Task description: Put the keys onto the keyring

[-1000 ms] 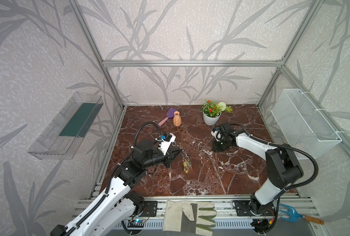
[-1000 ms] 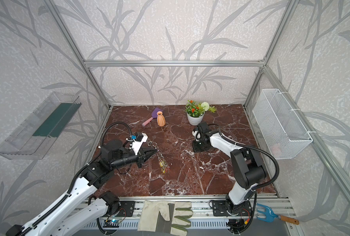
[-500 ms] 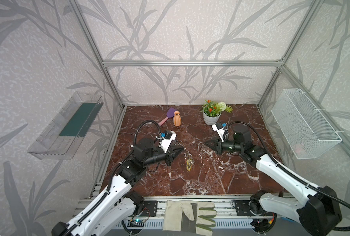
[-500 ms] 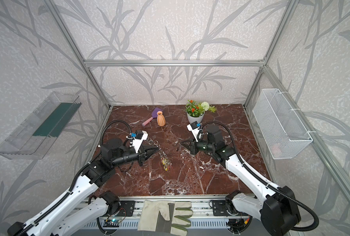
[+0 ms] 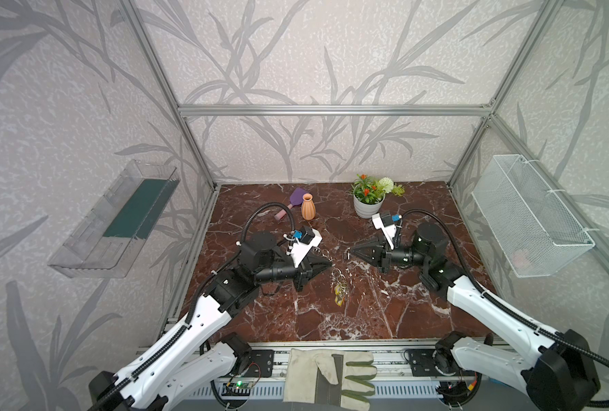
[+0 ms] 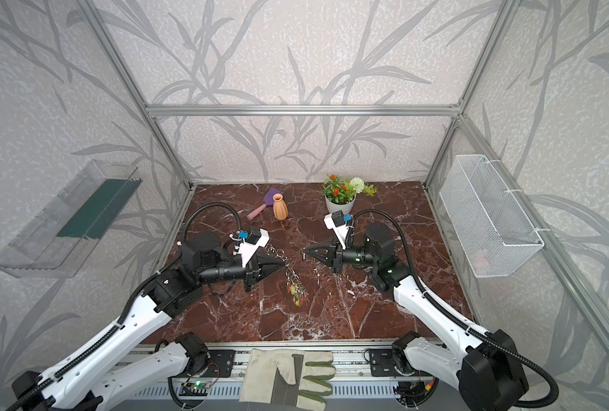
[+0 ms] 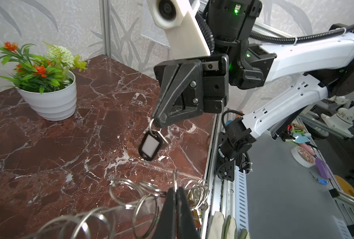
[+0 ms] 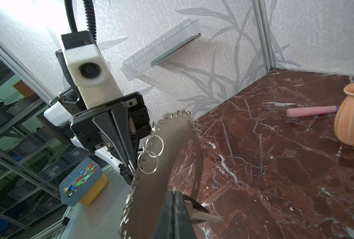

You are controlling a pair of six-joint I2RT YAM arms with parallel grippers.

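Keyring (image 8: 153,186) hangs from left tool (image 8: 130,165), clamped on its ringed edge; right tool (image 7: 157,122), opposite and apart, clamped on the ring of a black key tag (image 7: 150,145).

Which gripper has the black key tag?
The right gripper: it is shut on the ring of the black, white-windowed key tag, which hangs free. The left gripper instead pinches a split ring on the grey keyring.
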